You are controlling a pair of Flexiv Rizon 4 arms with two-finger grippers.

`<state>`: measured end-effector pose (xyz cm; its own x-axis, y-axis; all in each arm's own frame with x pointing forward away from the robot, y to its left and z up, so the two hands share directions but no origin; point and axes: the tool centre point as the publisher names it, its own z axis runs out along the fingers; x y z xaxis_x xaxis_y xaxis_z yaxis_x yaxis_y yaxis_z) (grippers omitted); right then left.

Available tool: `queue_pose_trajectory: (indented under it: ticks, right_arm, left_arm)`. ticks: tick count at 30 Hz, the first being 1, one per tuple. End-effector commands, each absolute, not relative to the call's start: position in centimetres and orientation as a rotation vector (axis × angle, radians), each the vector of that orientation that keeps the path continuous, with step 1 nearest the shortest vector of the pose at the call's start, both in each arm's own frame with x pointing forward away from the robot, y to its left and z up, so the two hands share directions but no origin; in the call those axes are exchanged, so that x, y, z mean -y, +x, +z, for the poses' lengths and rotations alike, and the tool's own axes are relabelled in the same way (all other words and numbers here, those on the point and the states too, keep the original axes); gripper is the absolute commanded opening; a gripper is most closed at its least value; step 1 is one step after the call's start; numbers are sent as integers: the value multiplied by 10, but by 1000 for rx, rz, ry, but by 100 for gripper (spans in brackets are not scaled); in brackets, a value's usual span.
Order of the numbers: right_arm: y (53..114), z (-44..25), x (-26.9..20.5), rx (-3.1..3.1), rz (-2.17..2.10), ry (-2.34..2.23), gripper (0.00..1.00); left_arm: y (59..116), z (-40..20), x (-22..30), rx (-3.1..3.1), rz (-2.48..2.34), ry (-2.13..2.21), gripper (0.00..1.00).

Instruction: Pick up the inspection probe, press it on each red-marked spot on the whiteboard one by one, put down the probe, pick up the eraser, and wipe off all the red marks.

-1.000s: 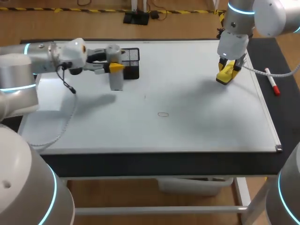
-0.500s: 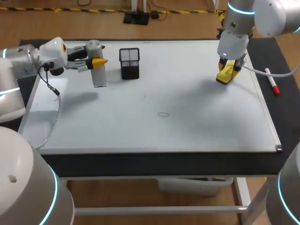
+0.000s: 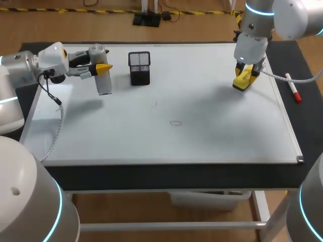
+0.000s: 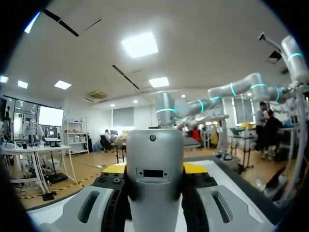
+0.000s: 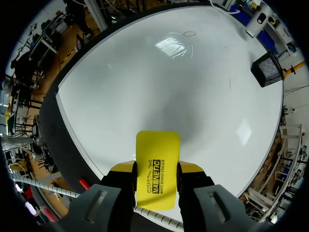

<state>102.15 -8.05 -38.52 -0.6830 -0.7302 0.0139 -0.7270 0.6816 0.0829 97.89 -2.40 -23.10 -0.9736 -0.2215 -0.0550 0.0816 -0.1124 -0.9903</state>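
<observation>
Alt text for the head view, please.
The left gripper holds the grey probe upright over the whiteboard's far-left part, beside a black mesh holder. The right gripper holds the yellow eraser near the board's far-right edge.

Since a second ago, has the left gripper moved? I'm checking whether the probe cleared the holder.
Yes. The left gripper, shut on the probe, has moved to the view's left, away from the black mesh holder, which stayed put.
</observation>
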Motion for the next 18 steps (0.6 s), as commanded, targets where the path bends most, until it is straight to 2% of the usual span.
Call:
queue_pose_trajectory:
  ticks: [1, 11, 18]
  right_arm:
    - [1022, -386, 77, 2822, -95, 1247, 0]
    - [996, -407, 41, 2794, -106, 1308, 0]
    - [963, -408, -3, 2788, -132, 1422, 0]
  left_arm:
    - [978, -230, 24, -1943, -2194, -158, 0]
    - [978, -230, 24, -1943, -2194, -158, 0]
    - [978, -230, 24, -1943, -2194, -158, 0]
